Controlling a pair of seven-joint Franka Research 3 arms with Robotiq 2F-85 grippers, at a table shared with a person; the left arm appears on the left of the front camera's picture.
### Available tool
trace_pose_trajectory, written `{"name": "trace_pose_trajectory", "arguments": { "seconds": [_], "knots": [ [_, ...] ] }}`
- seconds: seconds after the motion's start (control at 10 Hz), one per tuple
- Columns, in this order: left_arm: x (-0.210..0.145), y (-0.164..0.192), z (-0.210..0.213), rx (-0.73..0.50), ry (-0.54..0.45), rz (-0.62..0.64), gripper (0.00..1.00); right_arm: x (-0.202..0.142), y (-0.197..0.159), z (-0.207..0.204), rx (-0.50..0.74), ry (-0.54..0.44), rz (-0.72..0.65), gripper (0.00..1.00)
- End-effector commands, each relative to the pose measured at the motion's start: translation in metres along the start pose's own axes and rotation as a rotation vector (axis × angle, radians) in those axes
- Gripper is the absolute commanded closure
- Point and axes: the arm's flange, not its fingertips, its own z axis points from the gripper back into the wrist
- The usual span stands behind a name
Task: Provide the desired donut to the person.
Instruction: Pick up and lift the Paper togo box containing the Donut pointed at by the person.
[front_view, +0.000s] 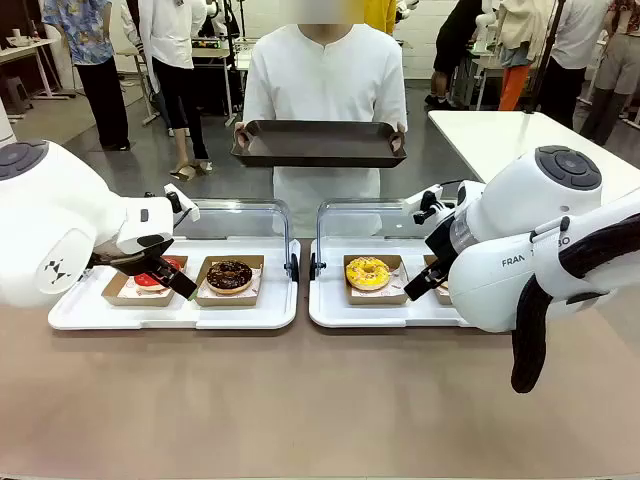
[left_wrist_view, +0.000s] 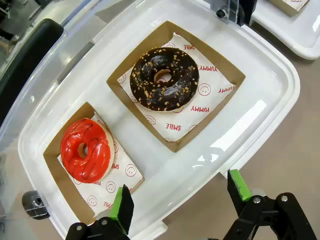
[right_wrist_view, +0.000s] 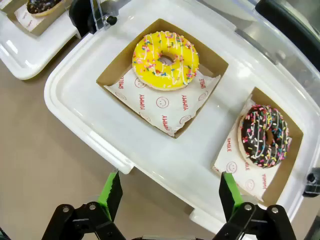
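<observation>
Donuts, 4 of them, sit in open brown cardboard boxes on 2 white plastic trays. On the left tray (left_wrist_view: 260, 100) are the red-glazed ring donut (left_wrist_view: 85, 150) and the chocolate donut with nut crumbs (left_wrist_view: 164, 79). On the right tray (right_wrist_view: 85, 95) are the yellow sprinkled donut (right_wrist_view: 165, 60) and the chocolate donut with rainbow sprinkles (right_wrist_view: 265, 136). The left gripper (left_wrist_view: 180, 192) hangs over its tray's near edge, green-padded jaws spread wide, nothing between them. The right gripper (right_wrist_view: 170, 187) does the same over the right tray, jaws apart and empty. Across the tan table (front_view: 300, 400), the person (front_view: 325, 80) in white holds a dark rectangular serving tray (front_view: 318, 143) with both hands.
</observation>
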Motion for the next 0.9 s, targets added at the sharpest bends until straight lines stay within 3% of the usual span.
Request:
{"name": "trace_pose_trajectory", "arguments": {
  "seconds": [0.0,0.8],
  "knots": [
    [-0.0001,-0.0001,0.0000,0.000,0.000,0.000,0.00,0.0000,0.0000,0.0000,0.000,0.000,0.000,0.00],
    [-0.0001,-0.0001,0.0000,0.000,0.000,0.000,0.00,0.0000,0.0000,0.0000,0.000,0.000,0.000,0.00]
  ]
}}
